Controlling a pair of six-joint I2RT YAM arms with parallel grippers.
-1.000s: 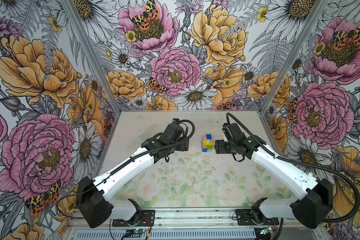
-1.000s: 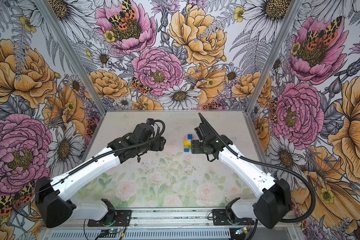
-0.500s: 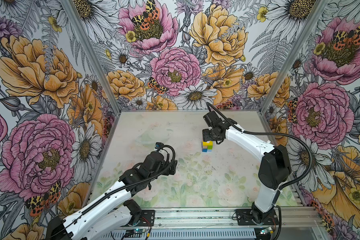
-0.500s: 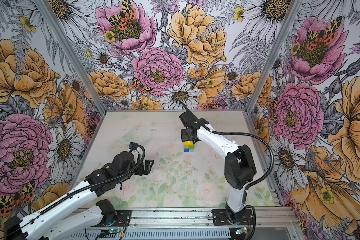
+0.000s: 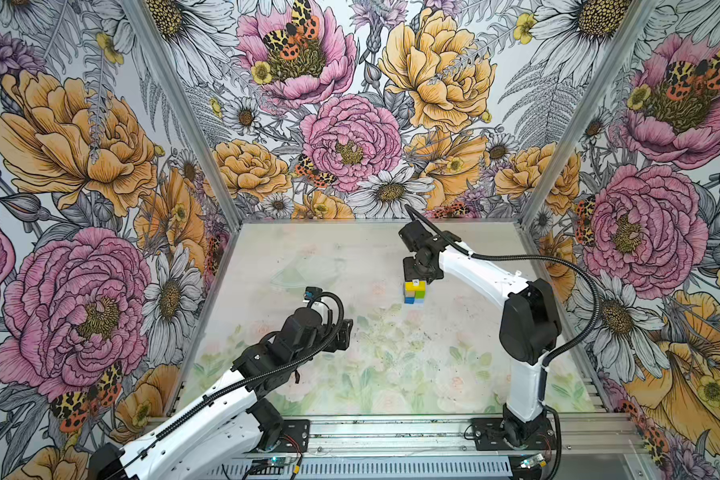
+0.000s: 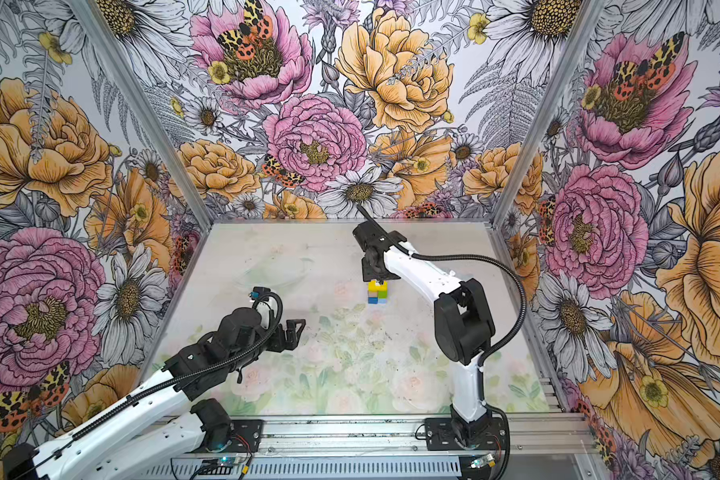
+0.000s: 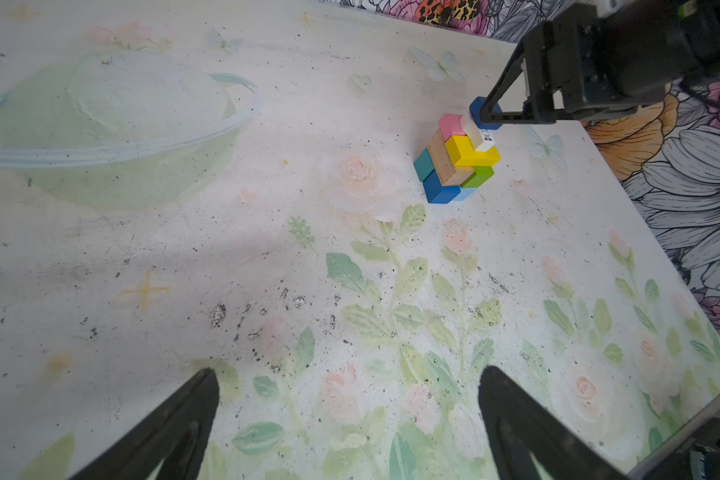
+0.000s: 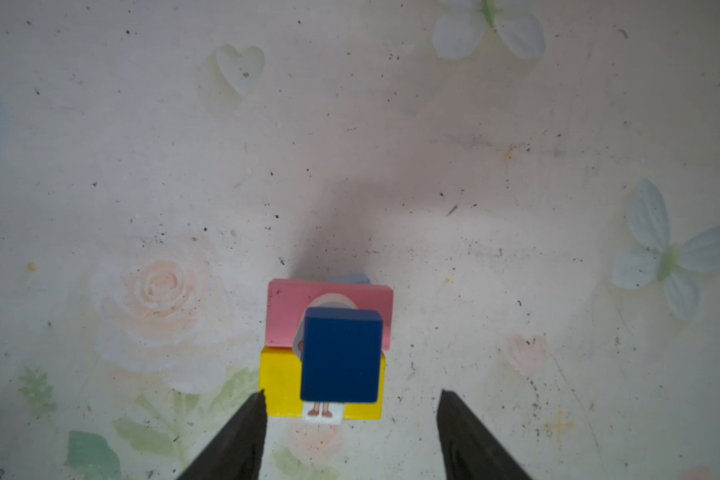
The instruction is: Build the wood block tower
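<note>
I note right fingers (image 8: pixel 233 449) apart, flanking dark blue cube (image 8: pixel 341 355) atop tower (image 5: pixel 414 291) right of frame centre — gaps both sides; left fingers (image 7: pixel 175 428) released.

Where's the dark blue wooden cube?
Right wrist view: the dark blue wooden cube sits on the white figure atop the block tower, right of table centre, by the open right tool.

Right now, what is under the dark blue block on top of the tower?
A little white figure lies under the dark blue block, across the pink brick and yellow brick. Only its feet and head edge show; its middle is covered.
</note>
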